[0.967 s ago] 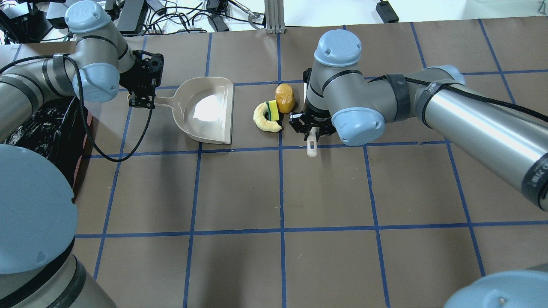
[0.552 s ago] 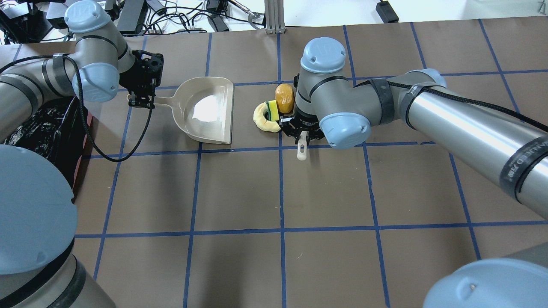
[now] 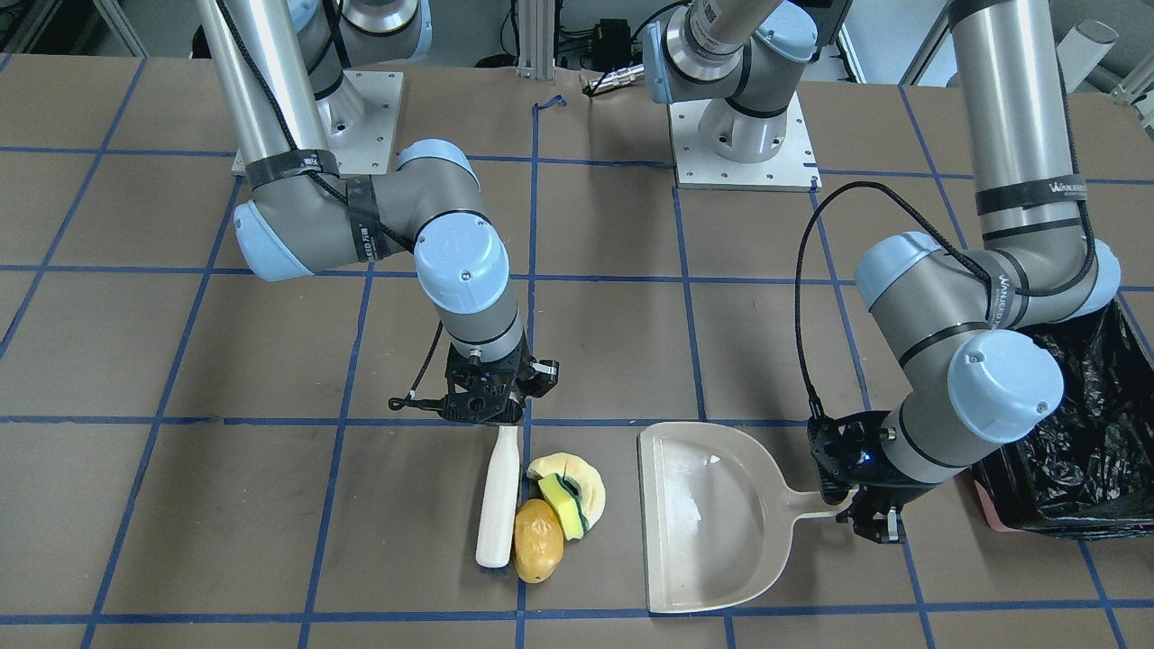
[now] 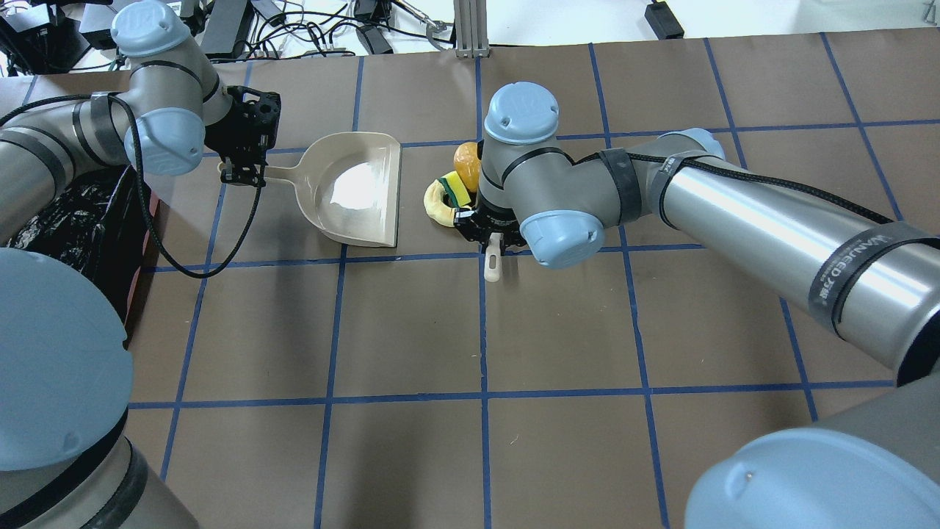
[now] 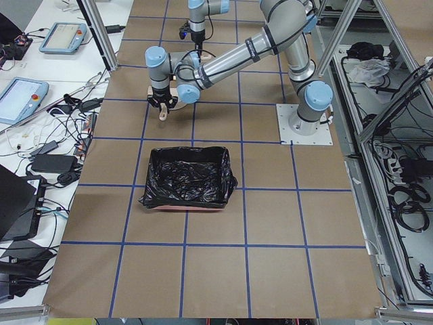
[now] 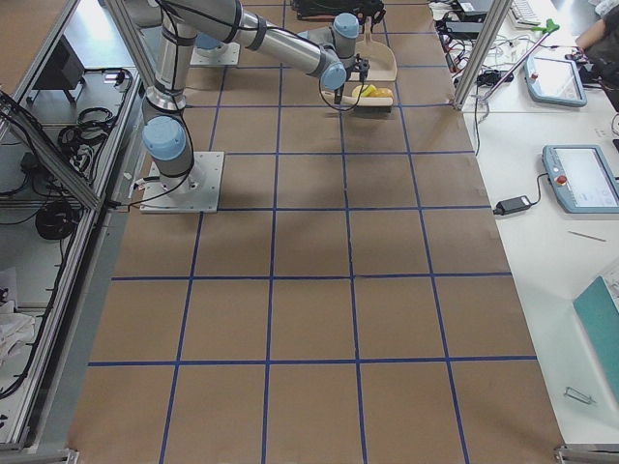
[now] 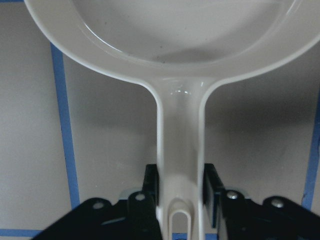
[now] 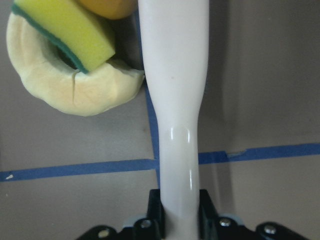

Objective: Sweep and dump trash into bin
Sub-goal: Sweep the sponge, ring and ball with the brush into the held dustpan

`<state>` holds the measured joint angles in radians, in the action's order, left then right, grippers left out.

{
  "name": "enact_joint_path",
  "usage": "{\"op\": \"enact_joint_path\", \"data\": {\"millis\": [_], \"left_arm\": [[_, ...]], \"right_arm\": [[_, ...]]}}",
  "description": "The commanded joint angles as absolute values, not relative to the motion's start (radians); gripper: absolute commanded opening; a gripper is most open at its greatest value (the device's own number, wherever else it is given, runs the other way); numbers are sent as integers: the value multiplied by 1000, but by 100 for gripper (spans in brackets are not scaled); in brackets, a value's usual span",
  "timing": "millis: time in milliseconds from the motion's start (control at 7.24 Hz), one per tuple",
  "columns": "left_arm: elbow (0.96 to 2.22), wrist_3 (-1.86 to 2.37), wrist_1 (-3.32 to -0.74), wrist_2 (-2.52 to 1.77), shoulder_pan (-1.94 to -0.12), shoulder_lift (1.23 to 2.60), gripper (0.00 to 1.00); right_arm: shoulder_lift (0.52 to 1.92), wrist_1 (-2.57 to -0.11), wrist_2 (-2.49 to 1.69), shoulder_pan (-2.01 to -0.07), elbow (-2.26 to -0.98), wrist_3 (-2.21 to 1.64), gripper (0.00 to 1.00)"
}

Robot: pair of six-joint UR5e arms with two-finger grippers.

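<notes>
**Fault conditions (read across the overhead view)**

The bin (image 4: 88, 209) stands well in from the left edge of the counter (image 4: 411, 323), partly under the left arm and well apart from the trash. A pan tilted on the way there would likely spill its load.

The left end effector (image 4: 242, 175) is closed on the handle of the dustpan (image 4: 367, 213), with its fingers pressed to both sides of the handle. The pan lies flat, mouth toward the trash. If the front lip lifts, items can wedge under it or shove the pan back.

The ring slice (image 4: 438, 209) lies near the pan mouth without touching it, and the sponge (image 4: 459, 189) is propped in its hole. The sponge can topple off under a push and miss the pan.

The potato (image 4: 466, 160) rests against the far end of the brush (image 4: 493, 266). Because it is rounded, it may roll past the brush tip (the most probable miss).

The right end effector (image 4: 490, 234) is clamped on the brush handle, and the brush lies alongside the trash. A skewed stroke would likely scatter the three items rather than gather them.

**Surroundings**

A black cable (image 4: 194, 276) loops from the left arm down beside the pan handle and could snag when the pan is lifted. Blue tape lines (image 4: 483, 345) cross the counter and lie flat. Nothing stands between the trash and the pan mouth. The left arm overhangs the bin, so the approach for dumping is narrow.
</notes>
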<state>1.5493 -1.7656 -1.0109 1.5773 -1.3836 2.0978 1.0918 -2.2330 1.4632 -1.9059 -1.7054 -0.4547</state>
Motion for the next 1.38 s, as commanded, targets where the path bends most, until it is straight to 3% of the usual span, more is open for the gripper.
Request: {"op": "enact_joint_path", "data": {"millis": [0, 1243], "left_arm": [[1549, -1766, -1011, 1578, -1384, 2095, 8], [1549, -1766, -1011, 1577, -1384, 2092, 8]], "right_arm": [[1071, -2243, 1462, -1951, -1680, -544, 0], [971, -2250, 1347, -2057, -1530, -803, 0]]}}
